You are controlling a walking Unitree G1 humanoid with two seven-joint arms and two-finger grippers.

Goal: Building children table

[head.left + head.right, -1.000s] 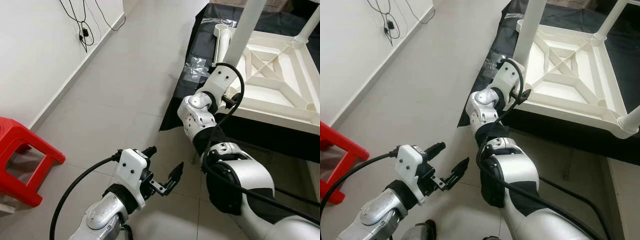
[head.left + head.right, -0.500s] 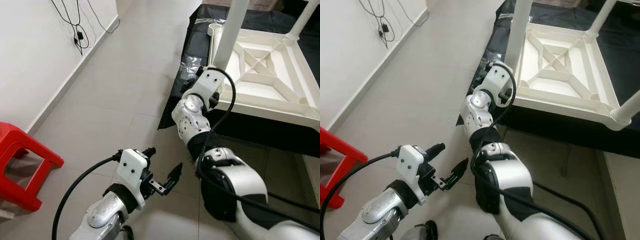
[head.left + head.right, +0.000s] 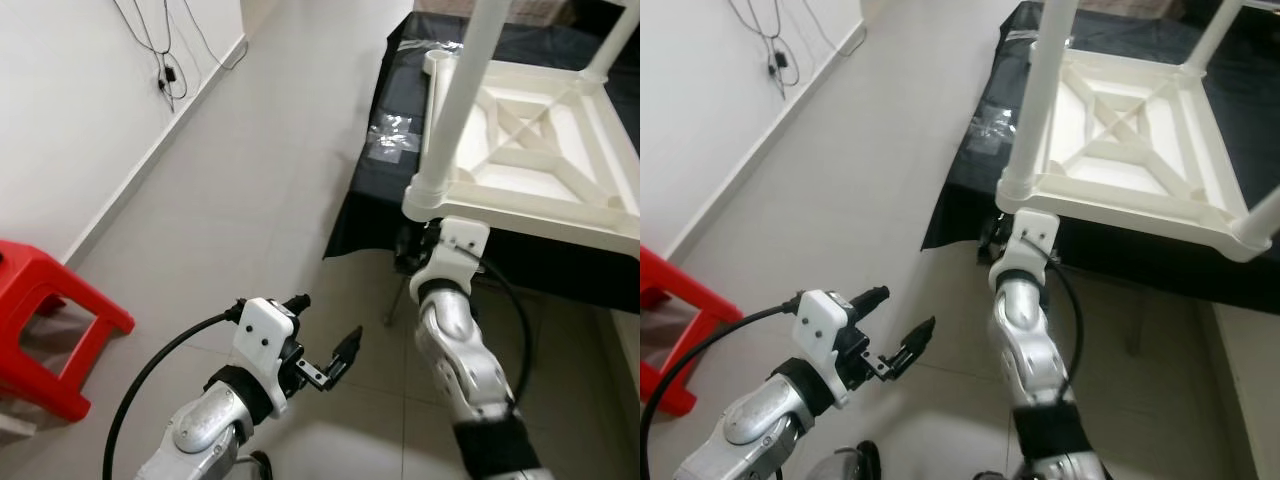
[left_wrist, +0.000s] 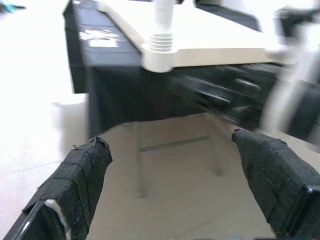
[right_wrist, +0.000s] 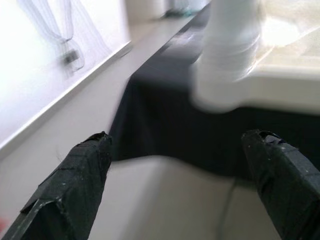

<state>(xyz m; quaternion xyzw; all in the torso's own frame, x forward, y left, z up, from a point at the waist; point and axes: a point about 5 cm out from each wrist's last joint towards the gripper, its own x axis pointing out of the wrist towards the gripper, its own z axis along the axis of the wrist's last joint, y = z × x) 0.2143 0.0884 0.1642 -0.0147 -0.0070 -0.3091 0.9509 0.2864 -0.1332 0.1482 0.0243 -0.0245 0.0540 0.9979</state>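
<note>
**Both grippers empty beside the upturned table**

The left gripper hangs over the pale tiled floor, fingers spread wide, holding nothing. The right gripper, also wide open and empty, points at a ribbed leg socket. The white plastic children's table lies upside down on a black-draped counter, three round legs visible. One red stool stands by the wall.
</note>
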